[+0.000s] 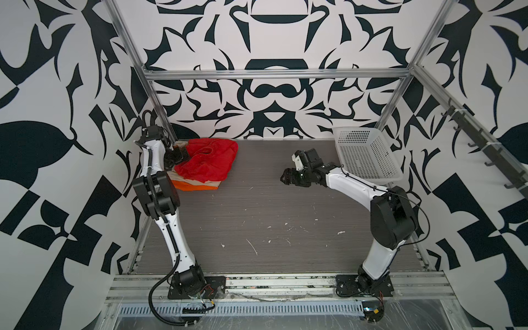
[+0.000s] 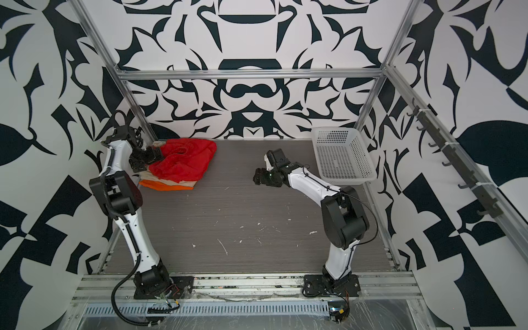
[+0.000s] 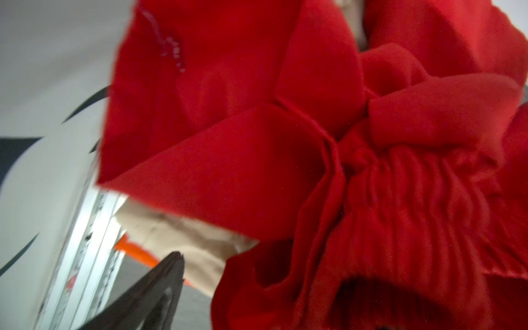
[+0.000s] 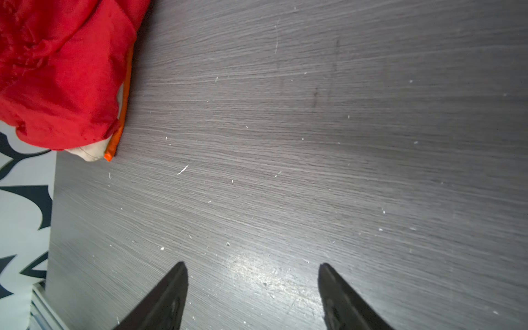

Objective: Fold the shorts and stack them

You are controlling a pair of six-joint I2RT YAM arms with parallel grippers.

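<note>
At the far left corner of the desk (image 1: 257, 217), the three pairs of shorts lie in one pile. The red shorts (image 1: 210, 160) are on top, rumpled and spread loosely rather than flat. Under them the beige shorts (image 1: 213, 182) show as a thin strip, and the orange shorts (image 1: 197, 186) are at the bottom, touching the desk. In both top views, the folded edges of the two lower pairs stick out from under the red cloth on the near side.

The left end effector (image 1: 178, 155) is right at the left edge of the red shorts (image 2: 183, 161). In the left wrist view one dark finger (image 3: 160, 291) stands well off to the side, so the jaws are spread. Bunched red cloth (image 3: 257, 143) with a gathered waistband hides the other finger. Beige (image 3: 177, 228) and orange (image 3: 137, 253) edges peek out below it.

The right end effector (image 1: 285, 177) hovers over bare desk near the middle, well apart from the pile. Its jaws are spread wide with nothing between them (image 4: 253, 265).

A white basket (image 1: 381, 179) stands at the far right corner.
</note>
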